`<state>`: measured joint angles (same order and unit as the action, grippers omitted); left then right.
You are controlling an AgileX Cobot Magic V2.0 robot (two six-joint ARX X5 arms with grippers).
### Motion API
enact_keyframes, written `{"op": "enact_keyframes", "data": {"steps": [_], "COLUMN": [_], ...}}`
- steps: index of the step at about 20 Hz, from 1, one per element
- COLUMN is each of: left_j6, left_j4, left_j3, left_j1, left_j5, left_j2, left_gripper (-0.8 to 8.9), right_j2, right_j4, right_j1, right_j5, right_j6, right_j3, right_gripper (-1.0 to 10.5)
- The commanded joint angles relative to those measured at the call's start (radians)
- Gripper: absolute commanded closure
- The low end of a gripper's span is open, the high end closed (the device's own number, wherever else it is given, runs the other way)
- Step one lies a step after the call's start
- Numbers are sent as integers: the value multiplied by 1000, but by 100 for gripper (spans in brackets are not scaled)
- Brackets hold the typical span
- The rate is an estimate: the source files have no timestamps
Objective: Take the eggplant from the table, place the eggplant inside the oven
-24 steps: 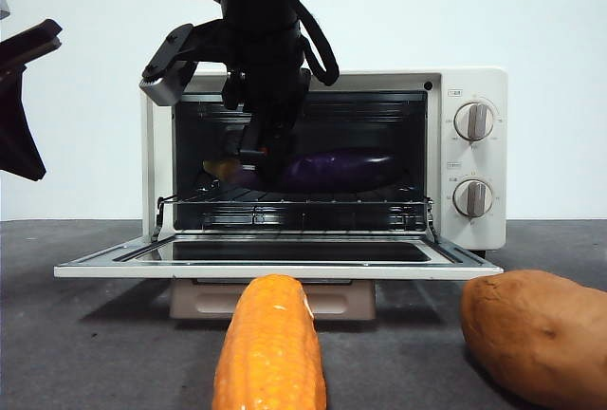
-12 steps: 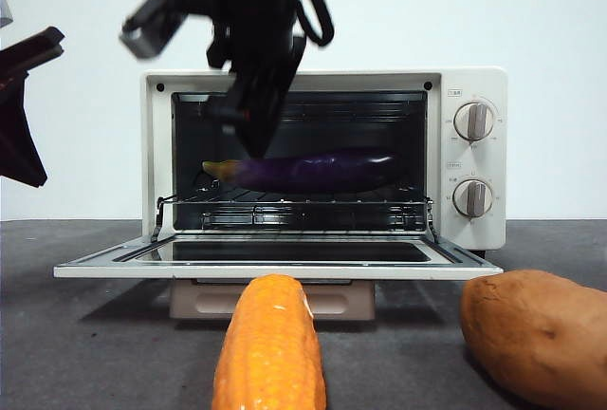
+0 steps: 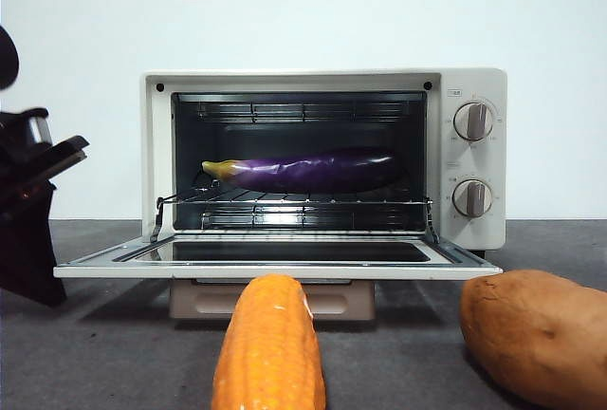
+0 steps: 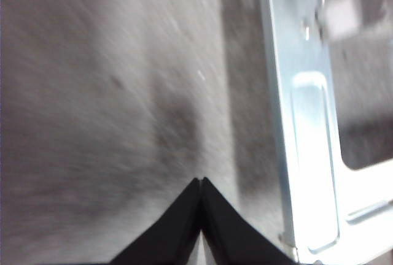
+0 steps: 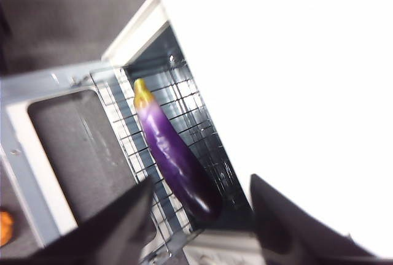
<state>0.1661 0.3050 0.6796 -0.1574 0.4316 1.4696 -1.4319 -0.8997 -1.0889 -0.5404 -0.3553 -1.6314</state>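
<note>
The glossy purple eggplant (image 3: 303, 170) lies alone on the wire rack (image 3: 294, 203) inside the cream-white oven (image 3: 322, 80), its yellowish stem tip toward the left wall. The door (image 3: 285, 268) hangs flat open. From high above and outside the oven, my right gripper (image 5: 201, 185) looks down on the eggplant (image 5: 175, 154); its jaws are open, wide apart and hold nothing. This gripper is out of the front view. My left gripper (image 4: 201, 182) is shut and empty, low over the grey table (image 4: 92, 93) beside the door's left edge (image 4: 307, 124). In the front view it shows dark at the left (image 3: 57, 158).
An orange-yellow corn cob (image 3: 270, 348) lies on the table (image 3: 114, 353) in front of the open door. A reddish-brown sweet potato (image 3: 536, 334) rests at the near right. Two knobs (image 3: 472, 158) sit on the oven's right panel.
The right arm rose from the oven mouth and left the front view, leaving the eggplant on the rack. The left gripper dropped lower at the left edge.
</note>
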Motion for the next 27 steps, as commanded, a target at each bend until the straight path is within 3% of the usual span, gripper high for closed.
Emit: {"op": "enact_keyframes", "data": {"steps": [1,6,17,27], "left_j6": [-28,-57,-89,-110], "left_j4": [-9,-10,-56,-99], "left_j3": [6,6,6,18], "left_j1": [0,0,7,38], "left_j5": [50,136,298,481], "left_j2": [43,71,166,166], "left_gripper": [808,808,808,808], "right_j2": [37,114,240,291], "right_j4": [-13,-35,-75,-239], "right_j1": [-20,-22,-22,-22], "right_j5": [2,2,2,40], "right_j6": [45,63,99,207], "right_j3": [-18,-18,-18,-18], "right_gripper": [800,879,883,883]}}
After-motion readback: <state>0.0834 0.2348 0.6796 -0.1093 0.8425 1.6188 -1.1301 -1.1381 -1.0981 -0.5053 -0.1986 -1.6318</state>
